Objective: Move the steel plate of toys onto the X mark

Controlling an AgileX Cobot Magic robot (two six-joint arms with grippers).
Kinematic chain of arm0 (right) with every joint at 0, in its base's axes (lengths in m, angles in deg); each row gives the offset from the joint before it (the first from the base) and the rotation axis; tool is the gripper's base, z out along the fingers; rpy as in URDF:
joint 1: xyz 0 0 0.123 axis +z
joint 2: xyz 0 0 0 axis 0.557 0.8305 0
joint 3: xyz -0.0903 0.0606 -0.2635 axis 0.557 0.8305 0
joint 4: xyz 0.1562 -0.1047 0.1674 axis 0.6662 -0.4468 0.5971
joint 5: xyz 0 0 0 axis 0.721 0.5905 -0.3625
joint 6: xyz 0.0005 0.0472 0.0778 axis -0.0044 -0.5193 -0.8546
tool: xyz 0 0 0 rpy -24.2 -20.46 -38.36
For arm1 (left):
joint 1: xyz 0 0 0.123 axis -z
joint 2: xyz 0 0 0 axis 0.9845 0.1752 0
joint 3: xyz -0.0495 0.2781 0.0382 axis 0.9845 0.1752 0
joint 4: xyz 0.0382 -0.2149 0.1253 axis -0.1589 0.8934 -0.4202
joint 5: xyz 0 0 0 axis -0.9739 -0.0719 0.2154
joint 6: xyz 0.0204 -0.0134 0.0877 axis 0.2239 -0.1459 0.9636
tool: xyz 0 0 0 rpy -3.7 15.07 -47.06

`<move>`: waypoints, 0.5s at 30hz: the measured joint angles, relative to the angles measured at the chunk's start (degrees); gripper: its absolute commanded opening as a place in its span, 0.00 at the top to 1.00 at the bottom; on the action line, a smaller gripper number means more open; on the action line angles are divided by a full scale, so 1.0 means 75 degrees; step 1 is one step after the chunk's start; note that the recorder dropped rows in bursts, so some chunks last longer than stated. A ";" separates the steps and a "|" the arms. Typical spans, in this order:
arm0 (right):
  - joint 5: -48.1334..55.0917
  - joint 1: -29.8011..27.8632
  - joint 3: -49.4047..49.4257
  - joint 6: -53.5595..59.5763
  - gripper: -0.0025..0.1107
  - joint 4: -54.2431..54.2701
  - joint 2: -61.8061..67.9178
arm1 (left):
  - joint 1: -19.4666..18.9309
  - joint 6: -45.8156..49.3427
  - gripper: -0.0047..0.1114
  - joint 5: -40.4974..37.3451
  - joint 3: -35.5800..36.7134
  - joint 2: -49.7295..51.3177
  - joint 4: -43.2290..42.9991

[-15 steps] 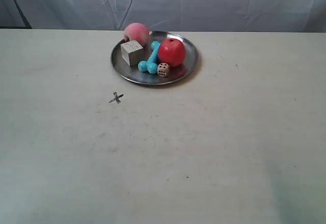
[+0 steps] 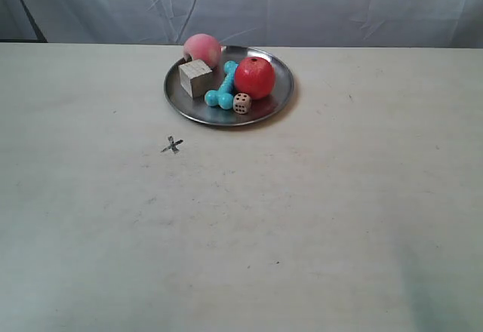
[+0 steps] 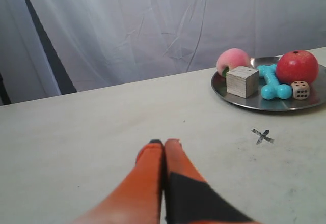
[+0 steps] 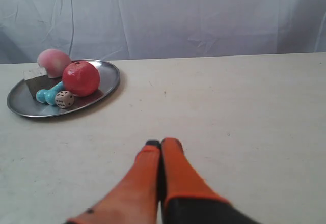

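The steel plate point(image 2: 275, 99) rests on the table at the back centre, holding a red apple point(image 2: 254, 78), a pink peach point(image 2: 202, 49), a wooden cube point(image 2: 195, 78), a turquoise dumbbell point(image 2: 222, 90) and a small die point(image 2: 242, 103). The X mark point(image 2: 172, 145) is drawn on the table in front of the plate's left side, apart from it. No arm shows in the exterior view. My left gripper point(image 3: 164, 142) is shut on nothing, well short of the X mark point(image 3: 262, 136) and the plate point(image 3: 244, 100). My right gripper point(image 4: 162, 143) is shut and empty, far from the plate point(image 4: 20, 102).
The pale table point(image 2: 302, 219) spreads wide in front of the plate. A wrinkled white curtain point(image 2: 302, 4) hangs behind the table's far edge.
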 measured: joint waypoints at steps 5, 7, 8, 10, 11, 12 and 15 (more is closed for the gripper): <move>0.0000 0.0000 0.0000 -0.0255 0.98 0.0386 0.0000 | 0.0150 0.0000 0.96 0.0000 0.0000 0.0000 0.0000; -0.0185 0.0000 0.0000 -0.1043 0.98 0.2358 0.0000 | 0.0161 0.0000 0.96 0.0000 0.0000 0.0000 0.0000; -0.0364 0.0000 0.0000 -0.1264 0.98 0.3210 0.0000 | 0.0161 0.0000 0.96 0.0000 0.0000 0.0000 0.0000; -0.1092 0.0000 0.0000 -0.1584 0.98 0.5286 0.0000 | 0.0161 0.0000 0.96 0.0000 0.0000 0.0000 0.0000; -0.1658 0.0000 0.0000 -0.1663 0.98 0.5967 0.0000 | 0.0161 0.0000 0.96 0.0000 0.0000 0.0000 0.0000; -0.2243 0.0000 0.0000 -0.1682 0.98 0.6202 0.0000 | 0.0161 0.0000 0.96 0.0000 0.0000 0.0000 0.0000; -0.3772 0.0000 0.0000 -0.1664 0.98 0.6023 0.0000 | 0.0161 0.0000 0.96 0.0000 0.0000 0.0000 0.0000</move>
